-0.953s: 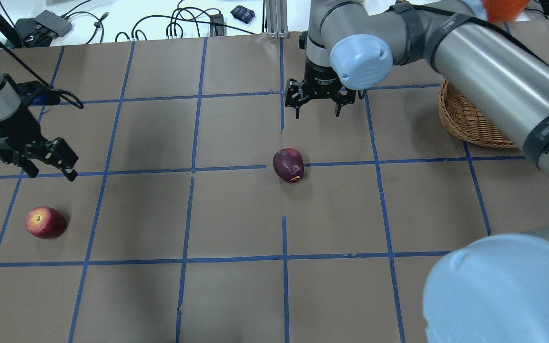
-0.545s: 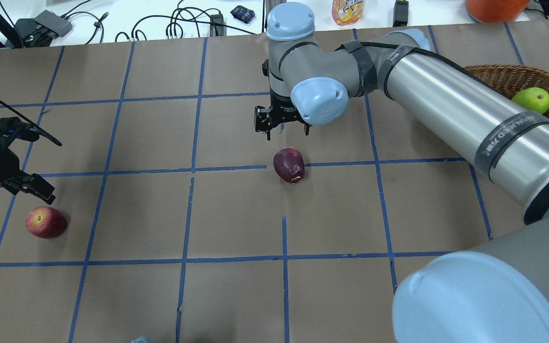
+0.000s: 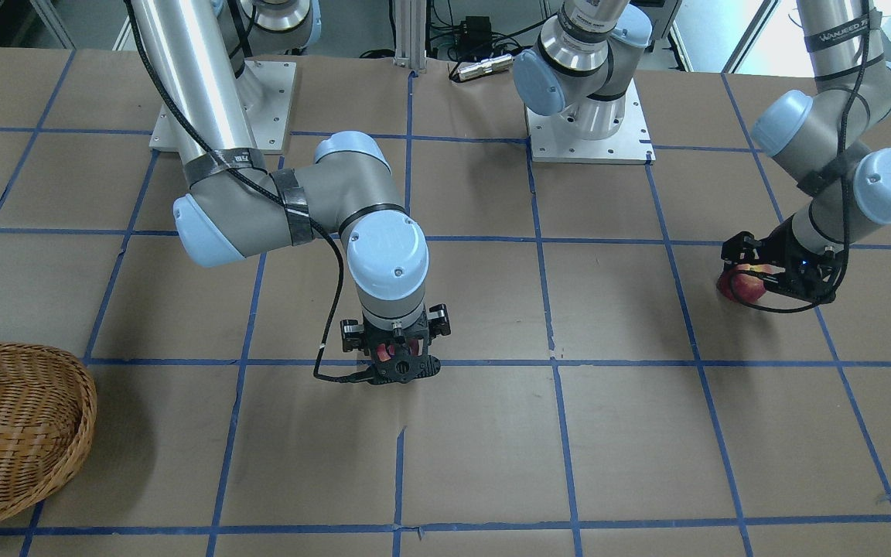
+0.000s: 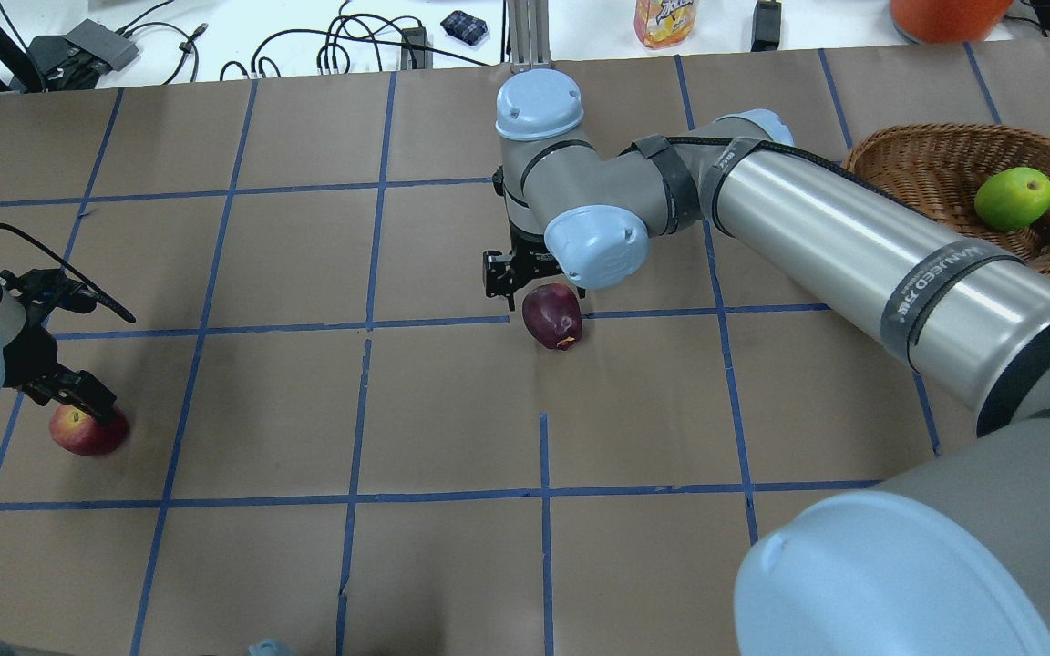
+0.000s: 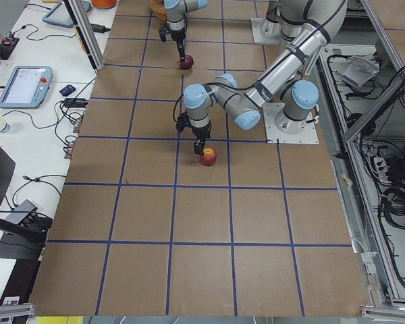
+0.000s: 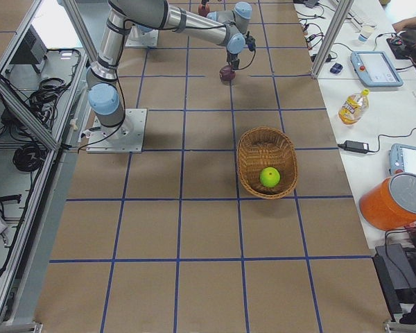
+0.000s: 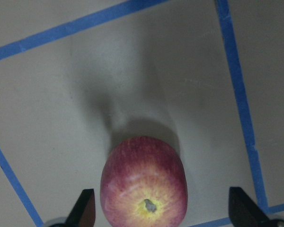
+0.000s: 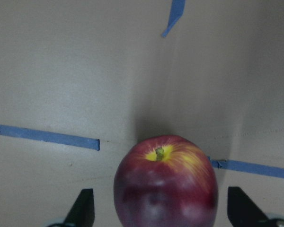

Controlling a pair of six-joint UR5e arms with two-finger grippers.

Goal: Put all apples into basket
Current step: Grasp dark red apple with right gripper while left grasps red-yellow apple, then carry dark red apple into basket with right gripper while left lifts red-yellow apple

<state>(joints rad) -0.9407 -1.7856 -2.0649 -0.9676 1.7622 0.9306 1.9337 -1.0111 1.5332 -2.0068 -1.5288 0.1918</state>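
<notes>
Overhead, basket (image 4: 908, 146): at the far right of the table (image 4: 306, 565). It holds 1 green apple (image 4: 1013, 198), which lies against the right inner wall.
Overhead, maroon apple (image 4: 552, 315): on the middle of the table, at a blue tape line (image 4: 434, 321) and well apart from the basket. The right gripper (image 4: 525, 281) is low, just behind it, and the wrist hides most of the gripper.
Overhead, red apple (image 4: 87, 433): on the table near its left end, outside the basket. The left gripper (image 4: 87, 405) is right over it.
Front-facing, basket: in the view's lower left corner, cut by the edge, so most of its inside is out of view.
Front-facing, grippers: each is down over its apple, with much of the red one but only slivers of the maroon one showing.
Left side, red apple: on the table, just beside the near arm's gripper.
Right side, basket: 1 green apple lies in its near end. The maroon apple is on the table beyond, under the near arm's gripper.
Left wrist, left gripper: spread wide. The red apple sits stem-up between the fingers (image 7: 86, 208), unclamped.
Right wrist, right gripper: spread wide. The maroon apple is between the fingers, with a gap on each side.
</notes>
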